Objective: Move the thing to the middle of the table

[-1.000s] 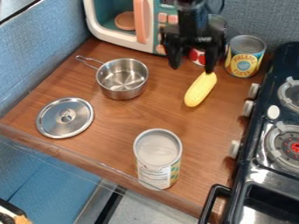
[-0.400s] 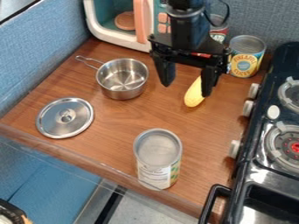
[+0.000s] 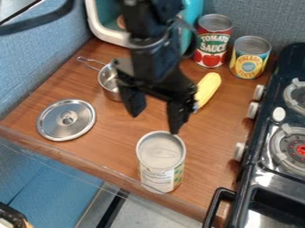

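The black gripper [image 3: 156, 122] hangs over the middle of the wooden table [image 3: 107, 149], open, with nothing between its fingers. Its right finger ends just above and behind the rim of an upright can [image 3: 161, 158] near the table's front edge. The can has a silvery top and a pale label with green marks. The task does not say which thing is meant. A yellow corn cob [image 3: 208, 89] lies to the right of the gripper, its lower end by the arm. A metal pot [image 3: 109, 80] stands behind and left, partly covered by the arm.
A metal lid [image 3: 66, 120] lies on the left. At the back stand a toy microwave [image 3: 107, 30], a tomato sauce can [image 3: 212, 41] and a yellow-labelled can [image 3: 250, 58]. The black stove [image 3: 262, 164] borders the right side, its handle jutting near the front corner.
From the back by the corn, the gripper has moved forward and left toward the front can, still open. The tomato sauce can is uncovered now, while the pot is partly covered.
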### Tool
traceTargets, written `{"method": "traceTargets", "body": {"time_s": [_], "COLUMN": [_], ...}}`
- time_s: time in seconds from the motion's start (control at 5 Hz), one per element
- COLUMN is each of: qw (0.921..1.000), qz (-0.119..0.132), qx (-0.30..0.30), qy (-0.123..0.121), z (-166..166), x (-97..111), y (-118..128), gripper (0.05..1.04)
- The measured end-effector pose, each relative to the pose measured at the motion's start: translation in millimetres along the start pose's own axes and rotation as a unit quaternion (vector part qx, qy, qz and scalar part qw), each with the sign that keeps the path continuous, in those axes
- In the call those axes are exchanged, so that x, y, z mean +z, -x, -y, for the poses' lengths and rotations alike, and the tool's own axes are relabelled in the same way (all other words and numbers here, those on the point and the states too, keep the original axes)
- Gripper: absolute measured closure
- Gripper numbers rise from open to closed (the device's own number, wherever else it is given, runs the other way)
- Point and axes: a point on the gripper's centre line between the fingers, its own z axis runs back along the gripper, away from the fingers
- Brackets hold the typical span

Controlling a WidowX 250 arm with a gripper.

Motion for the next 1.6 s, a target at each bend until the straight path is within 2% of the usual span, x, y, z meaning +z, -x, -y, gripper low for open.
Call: {"method": "traceTargets", "body": {"time_s": [0.2,0.4,0.6,0.8,1.0,1.2,1.4,1.6], "qw": [0.9998,0.9984,0.9968,0.9951,0.9937,0.9931,0.9935,0.9951], "qz": [-0.015,-0.042,-0.069,-0.092,-0.111,-0.117,-0.114,-0.099], "qx": [-0.015,-0.037,-0.036,-0.028,-0.013,0.002,0.001,0.005], "qy": [-0.003,-0.009,-0.020,-0.022,-0.013,-0.008,0.001,0.003], "z": [-3,4,1,1,4,8,16,19], "x": [-8,-22,-37,-55,-69,-77,-83,-82], "y": [29,53,64,64,54,34,11,-14], "gripper": [0.084,0.084,0.084,0.084,0.084,0.083,0.083,0.084]}}
